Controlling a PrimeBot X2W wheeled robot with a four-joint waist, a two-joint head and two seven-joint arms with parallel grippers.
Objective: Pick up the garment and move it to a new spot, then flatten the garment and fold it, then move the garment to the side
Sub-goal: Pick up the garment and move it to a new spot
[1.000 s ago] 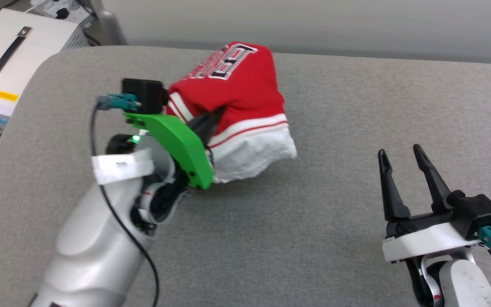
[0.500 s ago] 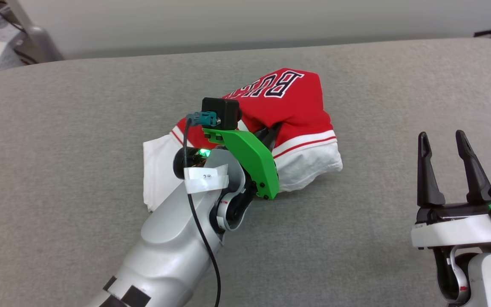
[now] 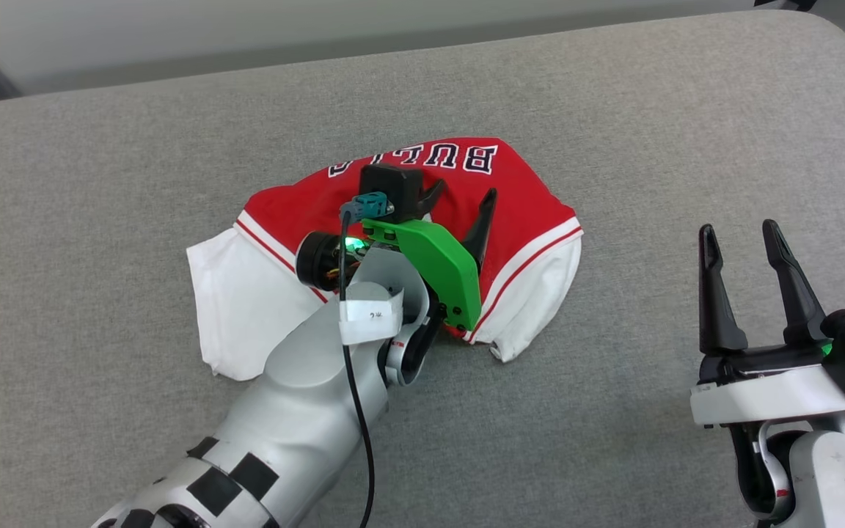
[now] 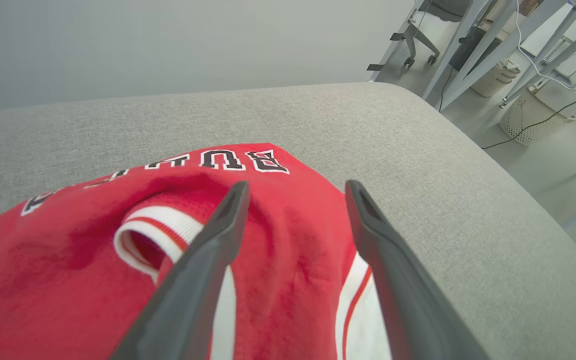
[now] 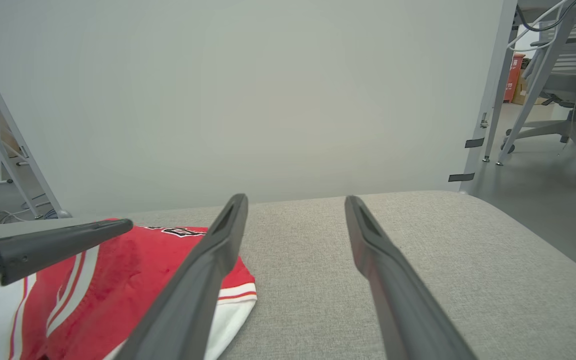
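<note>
A wide grey table (image 3: 650, 103) is seen, and the garment (image 3: 540, 213) is laid near its middle, bunched and only partly spread. The left gripper (image 3: 464, 192) is held just above the red cloth with its fingers apart, and nothing is clamped. The right gripper (image 3: 739, 229) is parked well to the right, also spread wide and empty. The first step, moving the garment to a new spot, is judged to be about done. The flattening, the fold and the move to the side are left.

The table is covered in a coarse woven fabric and its corners are rounded. The garment is made of soft, slightly fuzzy knit. The body is red, and a white sleeve (image 3: 239, 293) is splayed out flat on the left, while the other is tucked under at the right. In the left wrist view a humped fold (image 4: 68, 250) is shown. The fingers (image 4: 203, 260) are long, dark, matte and tapered. A ribbed white-and-red trim loop (image 4: 138, 220) is curled open beside them. Black, white-edged lettering (image 3: 459, 158) is printed along the far edge.
</note>
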